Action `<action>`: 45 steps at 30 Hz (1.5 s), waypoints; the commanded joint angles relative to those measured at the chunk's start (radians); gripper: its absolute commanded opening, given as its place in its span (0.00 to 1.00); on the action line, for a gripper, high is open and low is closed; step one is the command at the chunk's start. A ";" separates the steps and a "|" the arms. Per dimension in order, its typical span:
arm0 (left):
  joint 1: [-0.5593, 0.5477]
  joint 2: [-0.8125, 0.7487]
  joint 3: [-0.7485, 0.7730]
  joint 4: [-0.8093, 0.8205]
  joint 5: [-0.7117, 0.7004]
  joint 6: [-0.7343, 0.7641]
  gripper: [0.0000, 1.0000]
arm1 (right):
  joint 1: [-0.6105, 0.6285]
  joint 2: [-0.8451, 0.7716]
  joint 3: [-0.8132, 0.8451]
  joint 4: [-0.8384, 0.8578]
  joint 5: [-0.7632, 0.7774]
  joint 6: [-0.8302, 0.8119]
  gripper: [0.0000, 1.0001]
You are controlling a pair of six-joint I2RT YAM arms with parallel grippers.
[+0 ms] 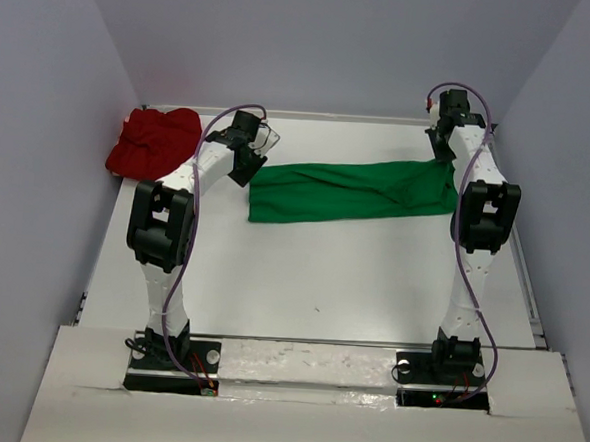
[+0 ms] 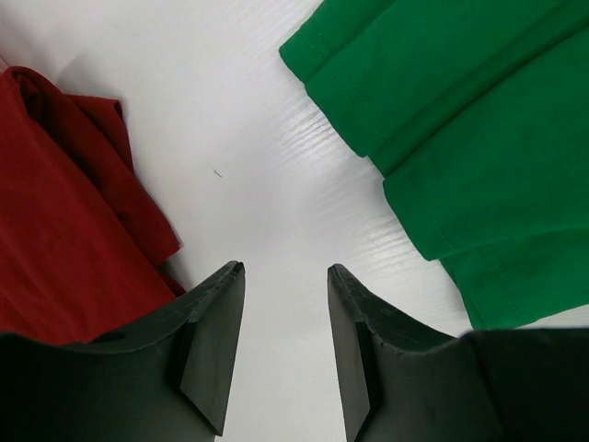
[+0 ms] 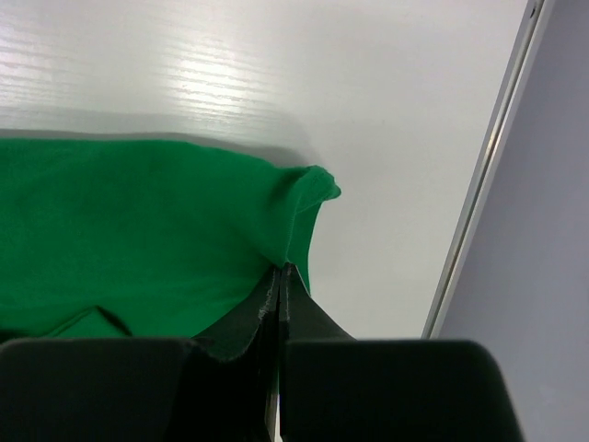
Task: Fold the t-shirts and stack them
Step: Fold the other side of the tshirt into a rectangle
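So the green t-shirt [image 1: 347, 192] is lying as a long band across the far half of the counter [image 1: 351, 295]. Its long axis runs left to right, roughly parallel to the far edge, and its right end nearly reaches the right edge. The right claw [image 3: 279, 273] is clenched on that end, pinching the far-side corner so the cloth peaks up a bit where it goes into the jaws.

The left claw [image 2: 285, 276] is released, with nothing between its jaws. It hangs over bare counter in the gap between the two shirts. The green band's left end is just off to its right, and the red t-shirt [image 1: 155, 142] sits to its left (a roughly folded bundle in the far left corner).

My guess is that's what the next move hinges on. The free end is right beside the left arm and well away from the right one, so a small sideways shift by the left arm should get it onto that edge.
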 commanded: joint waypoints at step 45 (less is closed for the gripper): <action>-0.005 -0.024 -0.010 -0.026 -0.011 0.018 0.53 | -0.006 0.134 0.264 0.031 0.022 -0.004 0.00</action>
